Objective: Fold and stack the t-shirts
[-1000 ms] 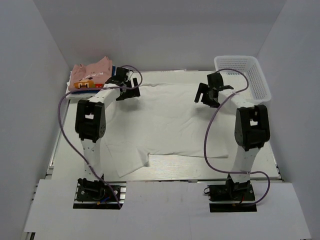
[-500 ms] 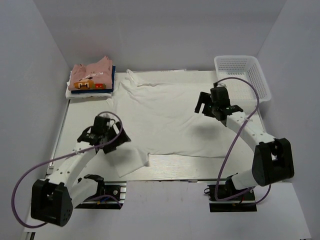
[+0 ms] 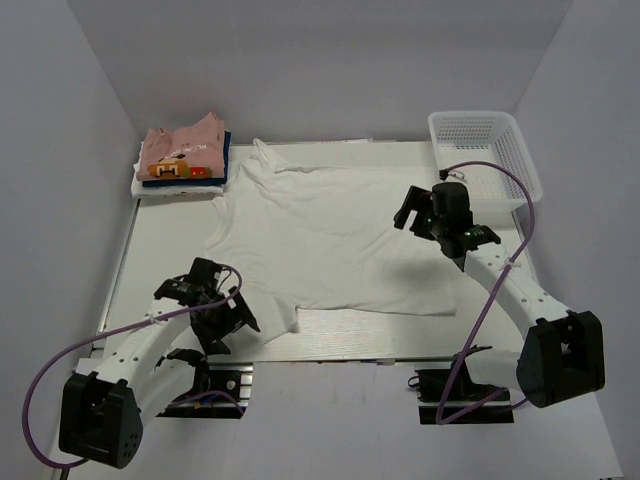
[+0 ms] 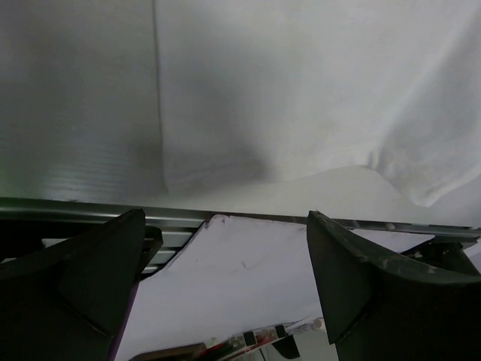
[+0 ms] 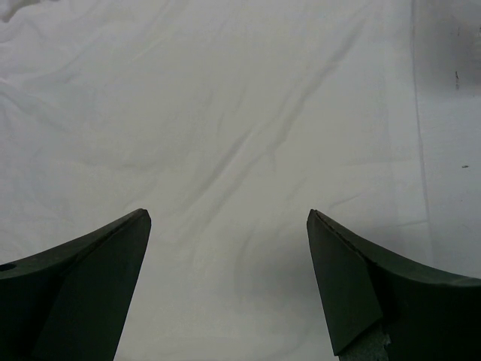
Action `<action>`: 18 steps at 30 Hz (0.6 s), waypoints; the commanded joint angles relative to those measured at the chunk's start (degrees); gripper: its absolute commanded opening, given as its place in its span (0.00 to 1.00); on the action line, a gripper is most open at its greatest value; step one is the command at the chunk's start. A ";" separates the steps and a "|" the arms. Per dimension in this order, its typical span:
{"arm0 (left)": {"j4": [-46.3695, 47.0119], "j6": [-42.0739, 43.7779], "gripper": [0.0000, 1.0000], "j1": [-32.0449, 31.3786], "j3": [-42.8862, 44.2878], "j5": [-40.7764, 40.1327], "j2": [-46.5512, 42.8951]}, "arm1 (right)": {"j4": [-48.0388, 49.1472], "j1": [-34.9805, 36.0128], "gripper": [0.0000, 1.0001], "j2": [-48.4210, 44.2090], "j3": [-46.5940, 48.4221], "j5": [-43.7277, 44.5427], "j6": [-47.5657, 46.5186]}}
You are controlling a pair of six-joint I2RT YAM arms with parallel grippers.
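Observation:
A large plain white t-shirt (image 3: 330, 235) lies spread flat across the table. My left gripper (image 3: 226, 322) hangs open at the shirt's near-left sleeve by the table's front edge. In the left wrist view the gripper (image 4: 225, 252) has nothing between its fingers (image 4: 86, 274), and the shirt (image 4: 301, 90) fills the upper part. My right gripper (image 3: 418, 218) hovers open over the shirt's right side. In the right wrist view the gripper (image 5: 229, 248) is empty, with wrinkled cloth (image 5: 210, 113) below it. A stack of folded t-shirts (image 3: 182, 160), pink on top, sits at the back left.
A white mesh basket (image 3: 487, 148) stands at the back right corner. Bare table (image 3: 160, 245) shows left of the shirt, and a strip of it (image 5: 451, 113) to the shirt's right. The table's metal front rail (image 4: 248, 218) runs under the left gripper. Grey walls enclose the table.
My left arm has swung from the back by the folded stack down to the front-left edge at the sleeve. The right arm has swung its elbow out, its gripper shifting nearer. Both grippers stayed open.

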 commanded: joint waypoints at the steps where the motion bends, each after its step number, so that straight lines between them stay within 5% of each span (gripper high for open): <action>1: -3.63 -0.78 0.97 -0.73 1.18 0.79 1.68 | 1.45 -0.33 0.90 -1.54 -0.60 0.87 0.47; 8: 5.16 -4.98 0.92 -1.78 0.03 -1.66 7.85 | 1.44 -0.33 0.90 -2.86 -2.44 1.75 0.12; 14: 9.38 -6.23 0.68 -1.78 1.35 -5.54 8.02 | 0.66 -0.33 0.90 -4.36 -3.59 2.63 0.03; 18: 11.22 -6.23 0.65 -2.30 -1.99 -3.09 9.43 | -1.80 -0.51 0.90 -5.06 -3.94 4.73 0.21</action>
